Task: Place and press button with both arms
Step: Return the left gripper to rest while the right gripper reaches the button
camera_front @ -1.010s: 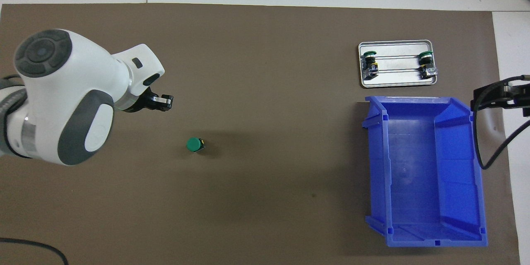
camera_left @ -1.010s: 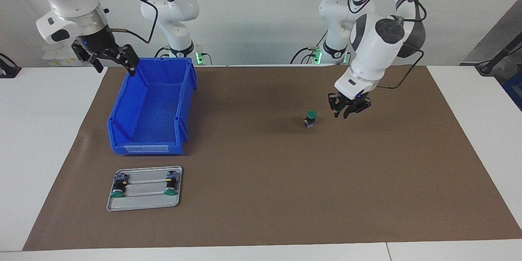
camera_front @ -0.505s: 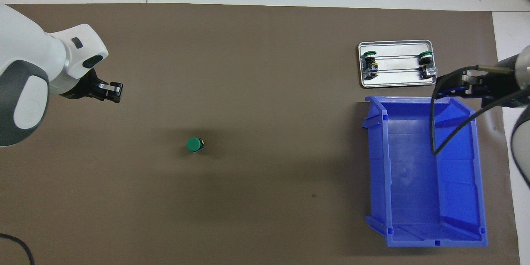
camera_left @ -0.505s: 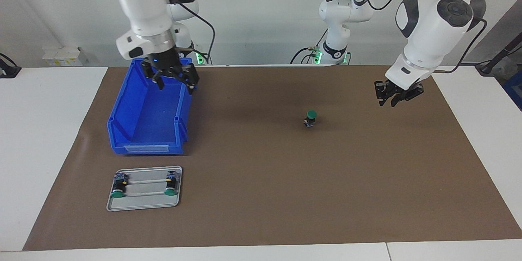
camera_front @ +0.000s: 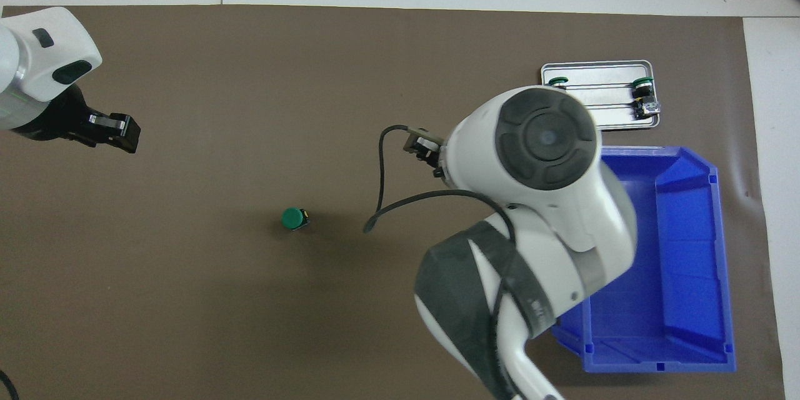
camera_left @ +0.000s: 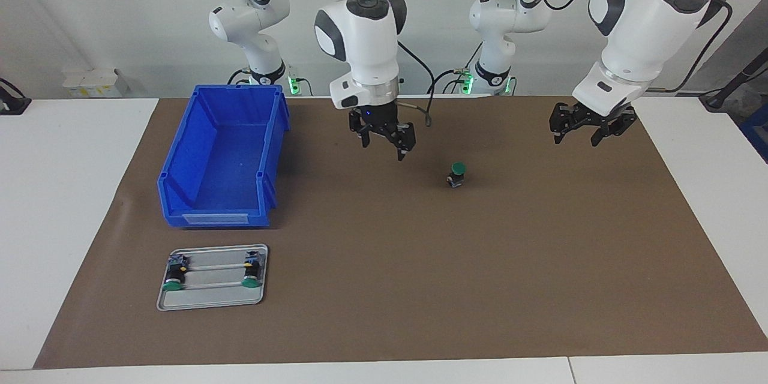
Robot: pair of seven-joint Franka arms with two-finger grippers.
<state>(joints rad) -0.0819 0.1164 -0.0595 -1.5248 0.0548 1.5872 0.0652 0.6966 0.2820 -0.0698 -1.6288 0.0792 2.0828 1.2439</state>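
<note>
The button stood upright mid-counter, already placed. The right gripper hung well above the mat, off to the bin side, fingers open and empty; pressing needed it centred over the cap. The left gripper waited, fingers spread.

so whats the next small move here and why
Probably bring the right claw sideways over the button toward the left arm's end, then down onto its green cap. The button stands upright and alone on the brown mat, nothing touching it; the right claw hangs empty above the mat between the blue bin and the button, while the left claw waits open, off to the side.
</note>
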